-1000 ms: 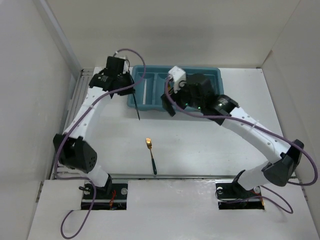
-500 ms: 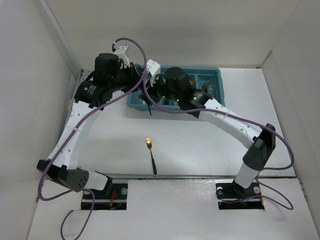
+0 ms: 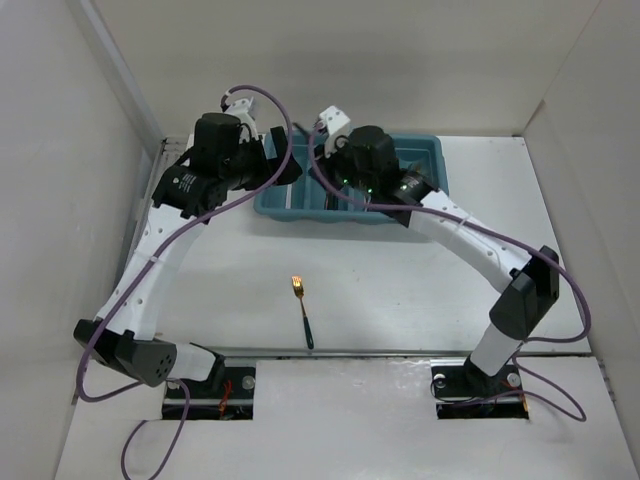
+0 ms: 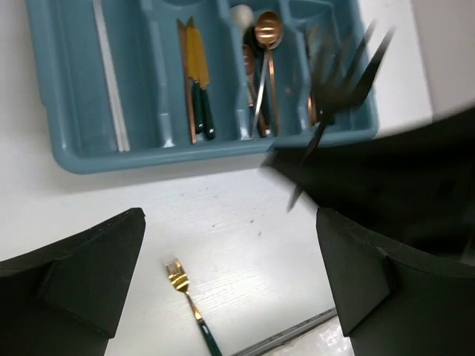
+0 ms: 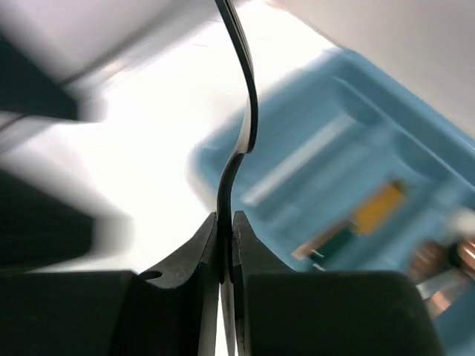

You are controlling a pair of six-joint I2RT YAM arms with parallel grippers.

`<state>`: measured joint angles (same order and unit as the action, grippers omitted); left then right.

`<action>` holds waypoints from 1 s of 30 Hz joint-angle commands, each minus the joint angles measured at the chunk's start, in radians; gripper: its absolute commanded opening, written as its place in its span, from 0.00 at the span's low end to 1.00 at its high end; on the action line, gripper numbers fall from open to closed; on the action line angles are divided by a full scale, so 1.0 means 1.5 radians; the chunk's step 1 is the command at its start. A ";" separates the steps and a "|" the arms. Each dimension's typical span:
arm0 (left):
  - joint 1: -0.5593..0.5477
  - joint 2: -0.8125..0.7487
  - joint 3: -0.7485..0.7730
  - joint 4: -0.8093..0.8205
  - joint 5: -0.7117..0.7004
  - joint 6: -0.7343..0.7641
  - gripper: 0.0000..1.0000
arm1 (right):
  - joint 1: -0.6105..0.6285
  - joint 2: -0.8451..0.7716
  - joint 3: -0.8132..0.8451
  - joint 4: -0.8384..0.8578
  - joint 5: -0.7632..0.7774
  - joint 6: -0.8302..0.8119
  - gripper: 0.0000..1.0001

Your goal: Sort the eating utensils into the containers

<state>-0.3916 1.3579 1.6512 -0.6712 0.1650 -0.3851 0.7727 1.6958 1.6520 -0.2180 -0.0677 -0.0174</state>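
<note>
The teal tray [image 3: 424, 150] lies at the back of the table, its long compartments side by side. My right gripper [image 5: 225, 219] is shut on the handle of a black fork [image 5: 249, 111] and holds it above the tray's left end [image 5: 356, 96]. In the left wrist view the black fork [image 4: 338, 85] hangs over the tray's right compartments. My left gripper [image 4: 230, 222] is open and empty, high over the table next to the right gripper [image 3: 322, 165]. A gold fork [image 3: 301, 311] with a dark handle lies alone on the table.
In the tray [image 4: 67, 148] lie a white stick-like piece [image 4: 111, 89], gold knives with dark handles [image 4: 197, 74], a copper spoon [image 4: 267, 30] and a white spoon [image 4: 241, 13]. White walls stand at the left, back and right. A metal strip runs along the near edge.
The left gripper opened and let go of the black fork. The right gripper closed on it and carried it up toward the tray.
</note>
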 commanded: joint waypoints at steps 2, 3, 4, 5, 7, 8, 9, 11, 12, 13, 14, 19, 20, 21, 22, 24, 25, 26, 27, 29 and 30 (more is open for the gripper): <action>-0.008 -0.039 -0.025 -0.007 -0.110 0.022 1.00 | -0.138 0.015 0.041 -0.070 0.127 0.010 0.00; -0.008 -0.039 -0.035 -0.007 -0.156 0.032 1.00 | -0.163 0.035 0.057 -0.097 0.168 0.001 0.00; -0.008 -0.046 -0.042 -0.007 -0.174 0.038 1.00 | -0.210 0.056 0.089 -0.140 0.185 0.001 0.00; -0.008 -0.053 -0.042 -0.007 -0.193 0.038 1.00 | -0.233 0.098 0.103 -0.156 0.194 -0.006 0.00; -0.008 -0.061 -0.060 0.002 -0.257 0.038 1.00 | -0.284 0.140 0.131 -0.185 0.194 -0.006 0.00; -0.008 -0.062 -0.060 0.002 -0.282 0.032 1.00 | -0.295 0.161 0.150 -0.205 0.194 -0.006 0.00; -0.008 -0.070 -0.066 0.010 -0.304 0.032 1.00 | -0.306 0.195 0.156 -0.213 0.194 -0.006 0.00; -0.008 -0.077 -0.075 0.010 -0.359 0.044 1.00 | -0.328 0.226 0.171 -0.234 0.194 -0.006 0.00; -0.008 -0.083 -0.075 0.010 -0.367 0.054 1.00 | -0.328 0.253 0.171 -0.242 0.184 0.000 0.01; -0.008 -0.089 -0.094 0.010 -0.367 0.065 1.00 | -0.336 0.263 0.171 -0.251 0.184 0.006 0.04; -0.008 -0.089 -0.104 0.010 -0.354 0.079 1.00 | -0.336 0.271 0.171 -0.262 0.198 0.017 0.08; -0.008 -0.108 -0.171 0.004 -0.219 0.173 0.96 | -0.343 0.265 0.157 -0.277 0.205 0.037 0.68; -0.008 -0.108 -0.196 -0.003 -0.201 0.173 0.90 | -0.343 0.256 0.157 -0.277 0.205 0.037 0.70; -0.008 -0.097 -0.207 -0.011 -0.165 0.165 0.88 | -0.337 0.245 0.157 -0.277 0.226 0.037 0.73; -0.008 -0.088 -0.217 -0.021 -0.144 0.158 0.84 | -0.328 0.233 0.150 -0.277 0.237 0.037 0.74; -0.008 -0.057 -0.261 -0.047 -0.073 0.129 0.81 | -0.315 0.189 0.150 -0.277 0.272 0.031 0.77; -0.015 -0.048 -0.280 -0.047 -0.047 0.120 0.81 | -0.299 0.171 0.135 -0.277 0.283 0.025 0.77; -0.033 -0.035 -0.302 -0.047 -0.024 0.112 0.84 | -0.292 0.135 0.127 -0.277 0.292 0.025 0.79; -0.049 -0.028 -0.339 -0.047 0.007 0.089 0.85 | -0.284 0.116 0.116 -0.277 0.298 0.025 0.80; -0.079 -0.014 -0.371 -0.047 0.032 0.069 0.91 | -0.263 0.077 0.071 -0.271 0.319 0.039 0.82; -0.103 -0.002 -0.401 -0.047 0.039 0.056 0.91 | -0.255 0.038 0.053 -0.264 0.319 0.055 0.82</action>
<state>-0.4797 1.3449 1.1191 -0.7036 0.0864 -0.2363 0.3462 1.8885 1.7779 -0.6430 0.3458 0.0261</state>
